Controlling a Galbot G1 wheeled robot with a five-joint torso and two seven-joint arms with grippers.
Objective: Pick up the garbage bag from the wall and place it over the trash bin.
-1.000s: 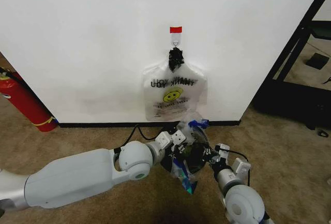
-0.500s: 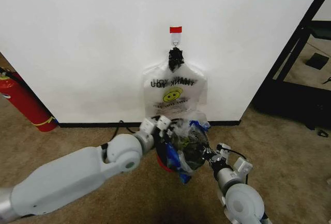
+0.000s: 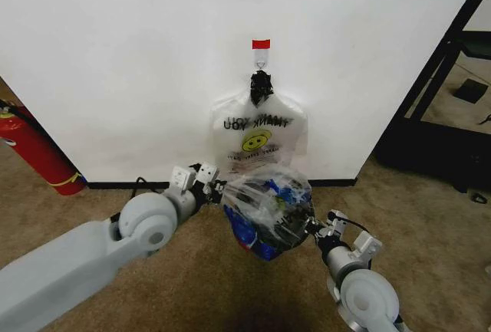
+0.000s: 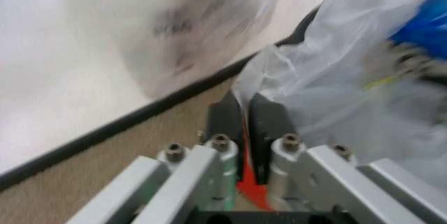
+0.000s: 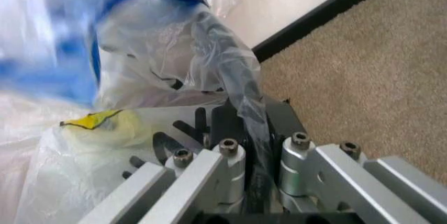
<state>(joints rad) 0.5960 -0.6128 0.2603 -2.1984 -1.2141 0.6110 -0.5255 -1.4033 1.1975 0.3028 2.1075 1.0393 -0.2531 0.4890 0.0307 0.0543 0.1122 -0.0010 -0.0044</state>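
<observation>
The garbage bag (image 3: 265, 198), thin whitish plastic with blue patches, is stretched between my two grippers just in front of the wall (image 3: 138, 56). My left gripper (image 3: 218, 188) is shut on its left edge; in the left wrist view the fingers (image 4: 225, 122) pinch the film (image 4: 335, 77). My right gripper (image 3: 314, 225) is shut on the right edge, where a twisted strand (image 5: 241, 88) runs between the fingers (image 5: 227, 122). The trash bin (image 3: 290, 228) shows as black mesh through the plastic, mostly covered by it.
A second bag with a yellow smiley (image 3: 259, 136) hangs from a hook (image 3: 261, 60) under a red tape strip (image 3: 261, 44). A red fire extinguisher (image 3: 34, 152) leans at the left. A black frame (image 3: 441, 94) stands at the right. Brown carpet (image 3: 430, 225) surrounds the bin.
My left gripper has drawn leftward and toward the wall with the bag's edge, spreading the bag wider over the bin. The right gripper has shifted only slightly.
</observation>
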